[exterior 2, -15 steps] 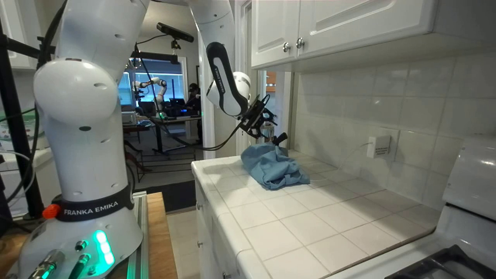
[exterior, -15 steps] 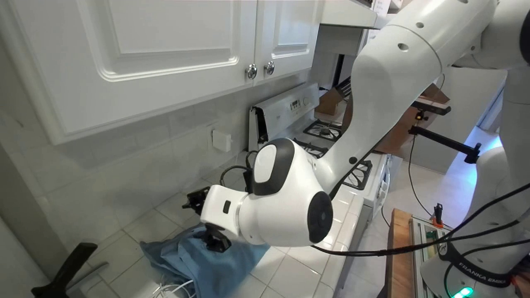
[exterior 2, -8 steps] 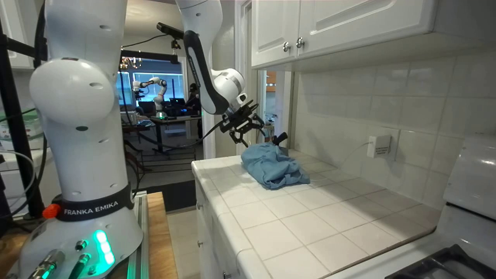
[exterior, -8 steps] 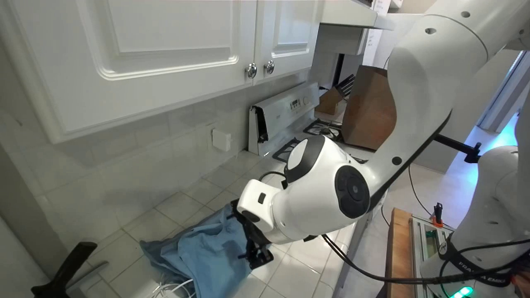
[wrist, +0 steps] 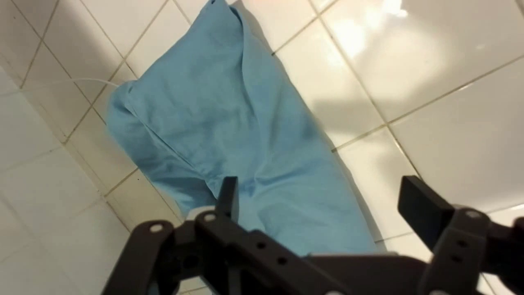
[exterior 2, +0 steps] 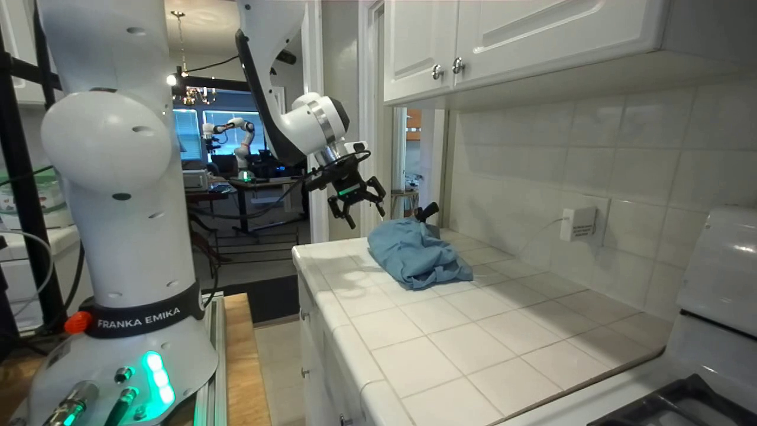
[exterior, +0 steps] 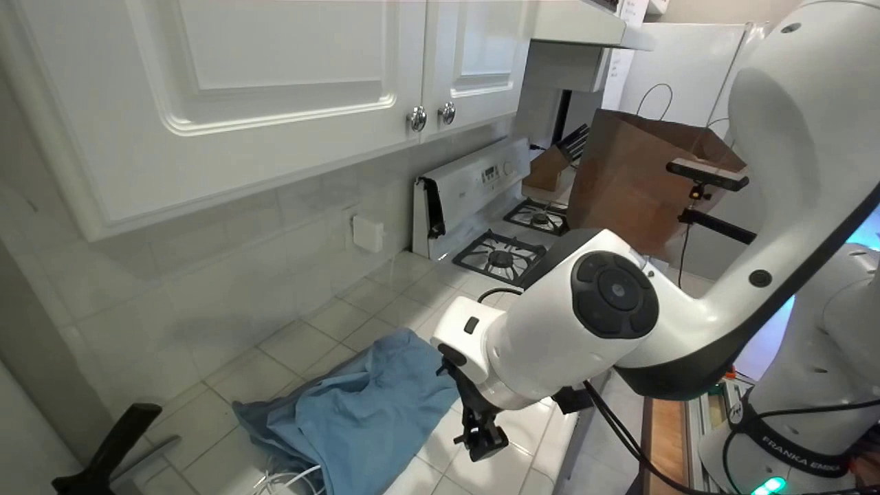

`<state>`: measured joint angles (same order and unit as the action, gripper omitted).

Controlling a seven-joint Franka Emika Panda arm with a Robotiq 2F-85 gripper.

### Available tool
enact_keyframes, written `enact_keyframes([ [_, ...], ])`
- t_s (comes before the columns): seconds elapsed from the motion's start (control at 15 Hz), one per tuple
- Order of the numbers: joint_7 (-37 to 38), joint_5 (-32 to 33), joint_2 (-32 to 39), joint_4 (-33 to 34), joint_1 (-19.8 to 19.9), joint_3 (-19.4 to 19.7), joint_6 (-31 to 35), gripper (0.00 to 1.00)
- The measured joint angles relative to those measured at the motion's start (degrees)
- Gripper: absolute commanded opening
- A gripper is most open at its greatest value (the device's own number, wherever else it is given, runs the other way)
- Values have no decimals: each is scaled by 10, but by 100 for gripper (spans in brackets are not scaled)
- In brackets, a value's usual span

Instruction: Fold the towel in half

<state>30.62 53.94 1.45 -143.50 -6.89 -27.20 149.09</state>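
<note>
We see the towel (wrist: 229,110), blue and rumpled, on the tile counter (exterior 2: 508,328). In the wrist view it runs from near 12 o'clock down to 6. The gripper (exterior 2: 368,219) hangs over the counter, between 10 and 11 o'clock from the towel in an exterior view. Its fingers (wrist: 228,198) are wide apart and hold nothing; in the wrist view we find one at 7 o'clock, one at 4. From the towel in an exterior view, a cord (exterior: 285,485) lies right by its edge at 8, a black handle (exterior: 113,443) near 9, the stove (exterior: 474,185) at 1.
</note>
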Motion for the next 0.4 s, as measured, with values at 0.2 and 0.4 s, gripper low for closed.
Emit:
enact_keyframes([
  [0.2, -63, -134, -49, -15, -42, 16, -2, 100],
  [0.4, -76, -219, -91, -37, -77, 24, -10, 100],
])
